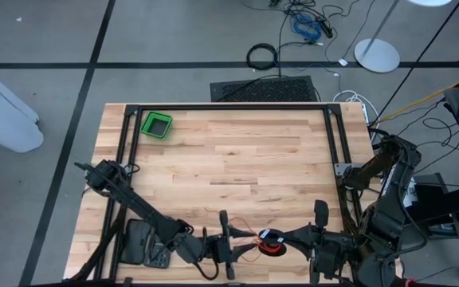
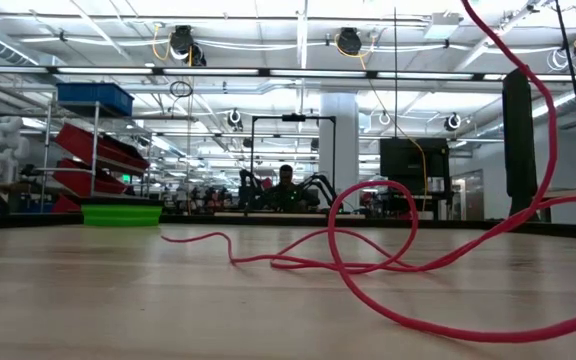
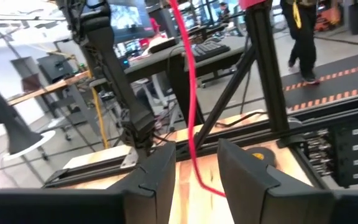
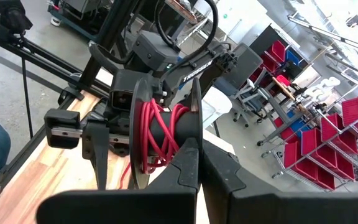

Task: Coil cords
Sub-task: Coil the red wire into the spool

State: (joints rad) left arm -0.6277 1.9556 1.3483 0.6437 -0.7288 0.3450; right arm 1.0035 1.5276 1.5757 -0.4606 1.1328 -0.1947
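Overhead, both arms were drawn in to the near edge of the wooden table (image 1: 237, 159), with the left gripper (image 1: 231, 249) and the right gripper (image 1: 287, 237) facing each other across a small dark spool (image 1: 271, 241) wound with the red cord (image 1: 271, 247); a thin loop of that cord trailed onto the boards just beyond the spool. Only the right wrist view made the spool plain: a black reel (image 4: 160, 134) with two flat flanges, red cord (image 4: 157, 134) wrapped around its core, its lower rim sitting at the tips of the right gripper's fingers (image 4: 188, 168), which were pressed fully together, so whether they actually pinched the flange could not be told. The left wrist view gave what the others lacked, namely the left gripper's two fingers (image 3: 160, 174) standing apart with a strand of red cord (image 3: 191, 112) hanging down through the gap, not clearly clamped. From table height neither gripper showed, but the loose cord (image 2: 368, 255) lay in broad loops across the wood and rose off the upper right of that picture. A green bin (image 1: 156, 125) sat at the far left corner, well apart from the arms, with nothing to be seen inside it from above; the level view showed only its side (image 2: 121, 214).
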